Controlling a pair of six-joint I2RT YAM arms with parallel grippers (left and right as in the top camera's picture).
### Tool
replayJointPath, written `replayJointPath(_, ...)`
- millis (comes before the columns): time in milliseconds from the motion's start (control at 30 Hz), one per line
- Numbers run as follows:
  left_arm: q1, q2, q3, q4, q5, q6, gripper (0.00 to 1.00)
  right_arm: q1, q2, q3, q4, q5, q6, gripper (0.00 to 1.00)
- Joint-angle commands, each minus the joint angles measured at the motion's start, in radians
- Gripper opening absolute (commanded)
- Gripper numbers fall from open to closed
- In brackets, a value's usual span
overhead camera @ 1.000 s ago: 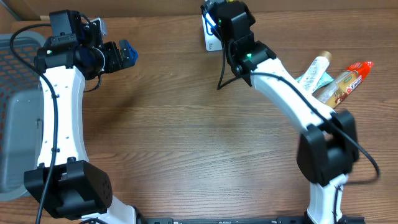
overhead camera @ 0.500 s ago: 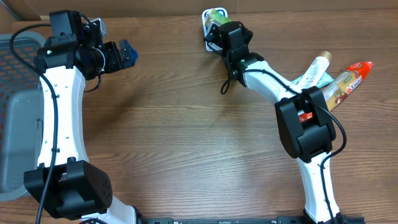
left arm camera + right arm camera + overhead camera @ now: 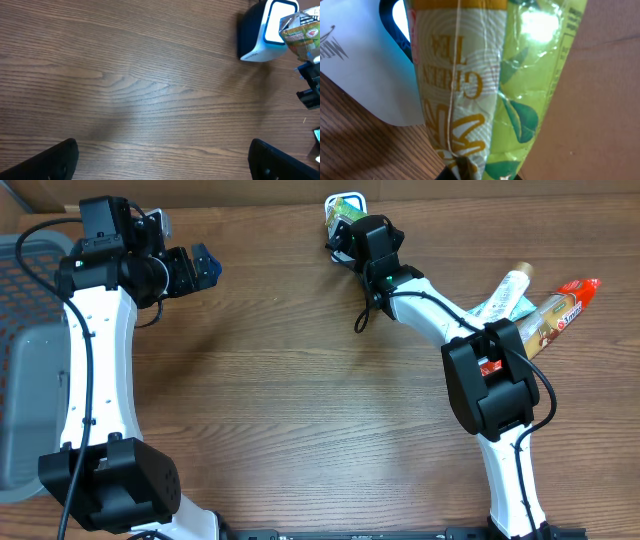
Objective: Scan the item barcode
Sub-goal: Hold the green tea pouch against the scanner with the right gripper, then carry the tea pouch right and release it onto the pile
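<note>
The item is a green tea packet [image 3: 346, 206], green and yellow with a leaf print. My right gripper [image 3: 352, 228] is shut on its lower end and holds it against the white barcode scanner [image 3: 331, 224] at the table's back edge. In the right wrist view the packet [image 3: 470, 75] fills the middle, the scanner [image 3: 365, 80] lies behind it on the left, and only the tips of my right gripper [image 3: 480, 173] show. In the left wrist view the scanner [image 3: 260, 30] and packet [image 3: 300, 34] sit at top right. My left gripper [image 3: 203, 266] hovers open over bare wood [image 3: 162, 160].
Several tubes and sachets [image 3: 540, 308] lie in a heap at the right of the table. A grey mesh basket [image 3: 22, 360] stands at the left edge. A cardboard wall [image 3: 600, 100] rises right behind the scanner.
The right arm has swung and dropped its wrist toward the scanner, bringing the tea packet into sight over it; in the last half second it barely shifted. The left arm has not moved.
</note>
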Motion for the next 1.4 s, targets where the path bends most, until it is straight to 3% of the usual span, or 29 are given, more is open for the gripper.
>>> replayJointPath(0,0.000,-0.010,0.015,0.005,-0.006,-0.010,1.00,-0.002,-0.050,0.030,0.023,0.001,0.011,0.04)
replayJointPath(400,0.000,-0.010,0.015,0.004,-0.006,-0.009,0.99,-0.016,-0.050,0.030,0.194,-0.031,0.006,0.04)
replayJointPath(1200,0.000,-0.010,0.015,0.005,-0.006,-0.009,1.00,-0.046,-0.033,0.030,0.067,-0.093,0.008,0.04)
replayJointPath(1367,0.000,-0.010,0.015,0.005,-0.006,-0.009,1.00,-0.039,-0.169,0.030,0.007,-0.130,0.166,0.04)
